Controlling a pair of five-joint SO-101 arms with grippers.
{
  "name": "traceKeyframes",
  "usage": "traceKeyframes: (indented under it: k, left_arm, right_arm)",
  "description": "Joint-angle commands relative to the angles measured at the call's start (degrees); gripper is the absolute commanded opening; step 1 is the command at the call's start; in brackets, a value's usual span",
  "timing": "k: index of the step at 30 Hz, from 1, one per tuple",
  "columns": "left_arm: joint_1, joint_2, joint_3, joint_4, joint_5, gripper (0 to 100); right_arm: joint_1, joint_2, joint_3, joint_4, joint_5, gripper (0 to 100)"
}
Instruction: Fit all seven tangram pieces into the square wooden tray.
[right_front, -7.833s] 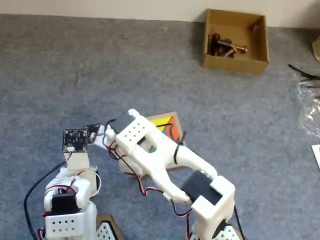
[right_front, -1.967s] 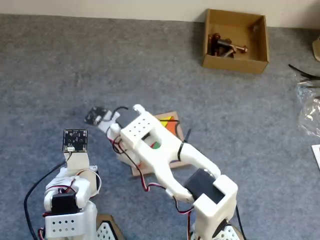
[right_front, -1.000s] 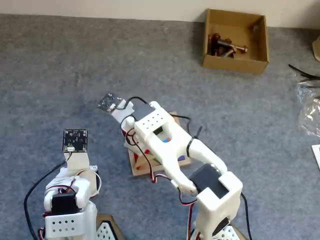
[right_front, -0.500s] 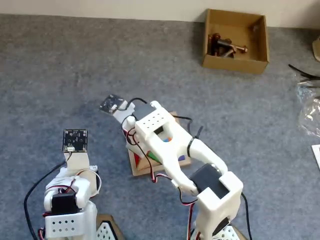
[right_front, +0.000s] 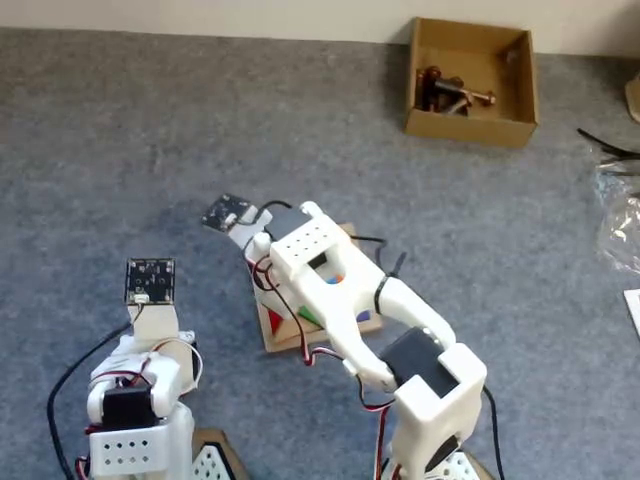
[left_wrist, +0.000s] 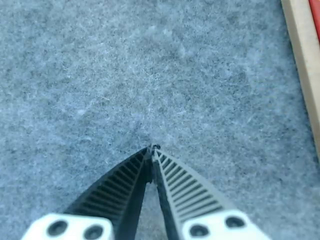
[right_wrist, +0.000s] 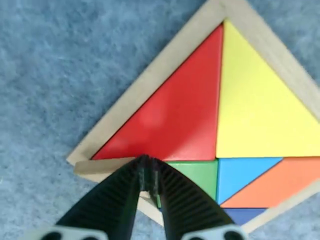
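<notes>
The square wooden tray (right_wrist: 145, 87) holds a large red triangle (right_wrist: 175, 115), a large yellow triangle (right_wrist: 255, 110), a green piece (right_wrist: 195, 175), a blue piece (right_wrist: 245, 172), an orange piece (right_wrist: 280, 182) and a dark blue piece (right_wrist: 245, 215), all lying flat. My right gripper (right_wrist: 148, 172) is shut, its tips over the seam of red and green by the rim. In the high view the right arm covers most of the tray (right_front: 285, 343). My left gripper (left_wrist: 151, 148) is shut over bare carpet, beside the tray's edge (left_wrist: 300, 55).
A cardboard box (right_front: 470, 80) with small metal parts stands at the far right. Clear plastic wrap (right_front: 620, 220) and dark cables lie at the right edge. Grey carpet spreads on the left and far side. The left arm (right_front: 140, 390) sits folded at the near left.
The right arm has swung from the tray's left side to the right over the tray, and its wrist has drawn slightly nearer in the last second. The left arm has kept still.
</notes>
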Motion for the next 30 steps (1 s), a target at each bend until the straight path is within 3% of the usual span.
traceKeyframes:
  k: [1, 14, 30]
  left_arm:
    - [-0.48, 0.4, 1.19, 0.44, 0.09, 0]
    - [-0.48, 0.4, 1.19, 0.44, 0.09, 0]
    - [-0.48, 0.4, 1.19, 0.44, 0.09, 0]
  right_arm:
    - [0.48, -3.47, -0.92, 1.1, -0.18, 0.5]
    - [0.4, -12.44, -0.66, -3.3, -0.18, 0.5]
    - [-6.99, -14.9, 9.8, -6.2, -0.26, 0.5]
